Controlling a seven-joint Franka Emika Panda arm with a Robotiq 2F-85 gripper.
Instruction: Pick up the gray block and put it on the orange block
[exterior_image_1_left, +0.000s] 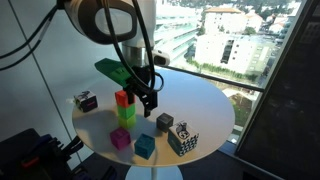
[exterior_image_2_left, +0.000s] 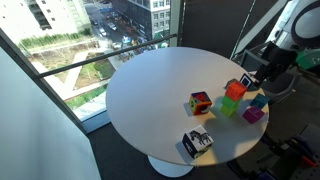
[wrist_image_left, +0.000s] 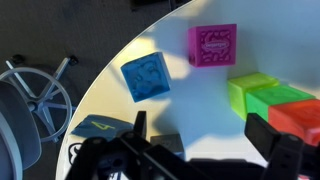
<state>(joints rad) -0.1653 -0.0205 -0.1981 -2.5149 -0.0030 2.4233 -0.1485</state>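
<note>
Wrist view, tool (wrist_image_left: 201, 128) spread beside orange block (wrist_image_left: 299, 116), exterior view, gray block (exterior_image_1_left: 164, 122) nearby

Both exterior views raised, sharing the round table (exterior_image_1_left: 200, 105) (exterior_image_2_left: 150, 90) from different sides, wrist view close, looking down.

- Just beside the claw (exterior_image_1_left: 149, 100) we find the orange block (exterior_image_1_left: 122, 98) atop the green cube (exterior_image_1_left: 124, 113), walling that side.
- Ahead of it, the teal cube (wrist_image_left: 146, 78) and magenta cube (wrist_image_left: 213, 45) leave bare table (wrist_image_left: 180, 100) between them.
</note>
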